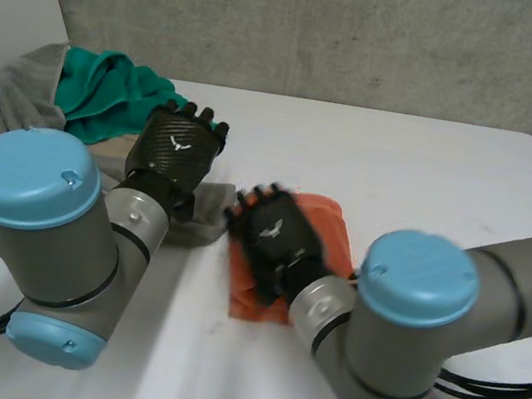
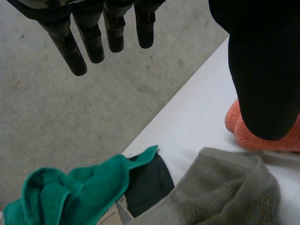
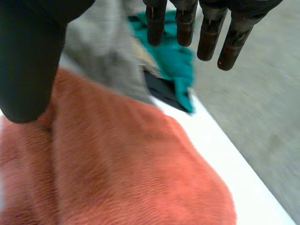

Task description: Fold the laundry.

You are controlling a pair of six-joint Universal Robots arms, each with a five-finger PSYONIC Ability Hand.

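A folded orange towel [image 1: 325,221] lies in the middle of the white table [image 1: 430,185]. My right hand [image 1: 275,236] is over its near-left part, open, with straight fingers [image 3: 187,23] above the orange towel [image 3: 117,164] and the thumb [image 3: 28,61] low beside it. My left hand [image 1: 178,145] hangs open above a grey towel [image 1: 202,205], with its fingers [image 2: 89,37] straight and holding nothing. In the left wrist view the grey towel [image 2: 220,192] lies below the palm, and the orange towel [image 2: 262,138] shows behind the thumb [image 2: 262,70].
A green towel [image 1: 111,89] is bunched at the table's far left, with more grey cloth [image 1: 9,93] beside it and a dark cloth [image 2: 147,183] under it. The table's far edge [image 2: 178,101] runs close behind the pile. Bare table stretches to the right.
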